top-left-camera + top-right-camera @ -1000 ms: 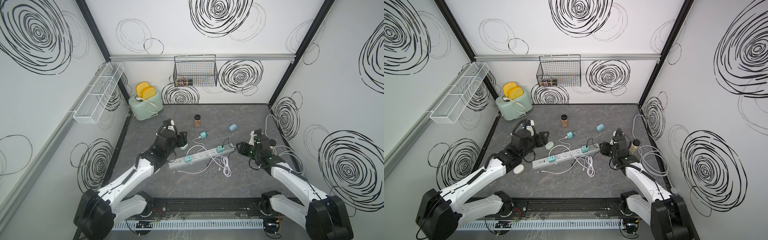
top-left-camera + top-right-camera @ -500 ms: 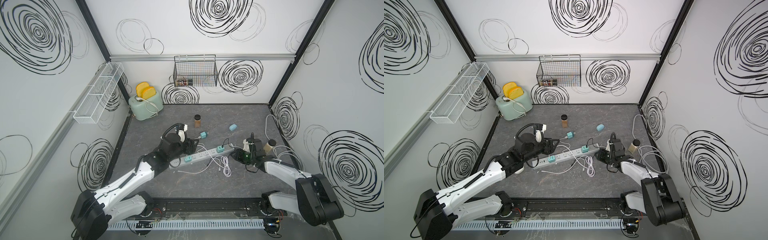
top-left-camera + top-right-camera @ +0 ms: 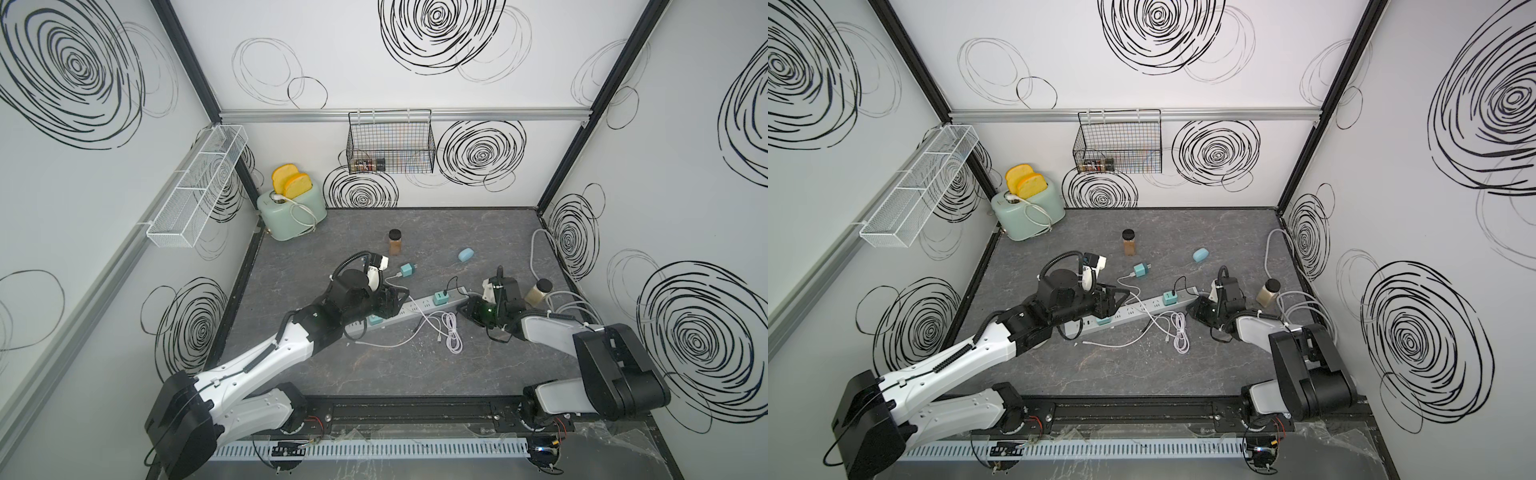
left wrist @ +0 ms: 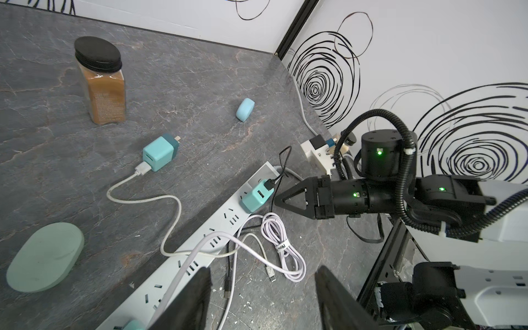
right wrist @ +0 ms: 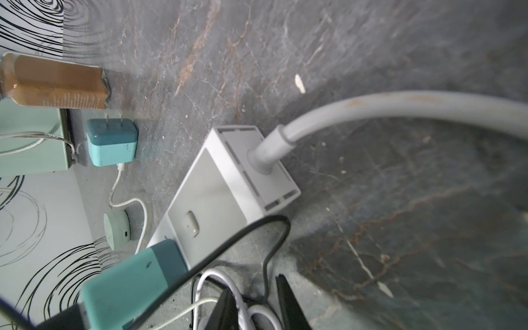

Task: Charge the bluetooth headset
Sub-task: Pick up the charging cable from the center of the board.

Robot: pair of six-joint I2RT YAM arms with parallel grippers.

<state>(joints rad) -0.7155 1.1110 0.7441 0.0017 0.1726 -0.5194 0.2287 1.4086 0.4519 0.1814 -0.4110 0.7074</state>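
Two small oval cases lie on the table: a mint green one (image 4: 45,257) with a port in its side (image 5: 117,230), and a light blue one (image 3: 466,254). I cannot tell which is the bluetooth headset. A teal charger (image 3: 439,297) with a black cable sits plugged into the white power strip (image 4: 225,217). My left gripper (image 4: 263,300) hangs open over the strip and loose cable ends, holding nothing. My right gripper (image 5: 254,283) is at the strip's far end beside that charger. Its jaws are narrowed, with the black cable running through the gap.
A loose teal charger (image 3: 407,271) trails a white cable. A coiled lavender cable (image 3: 451,336) lies in front of the strip. One spice jar (image 3: 395,242) stands mid-table, another (image 3: 538,291) by my right arm. A toaster (image 3: 291,212) stands at the back left.
My left arm has swung right, off the mint case and over the power strip. My right gripper has moved left to the strip's end and its jaws have narrowed.
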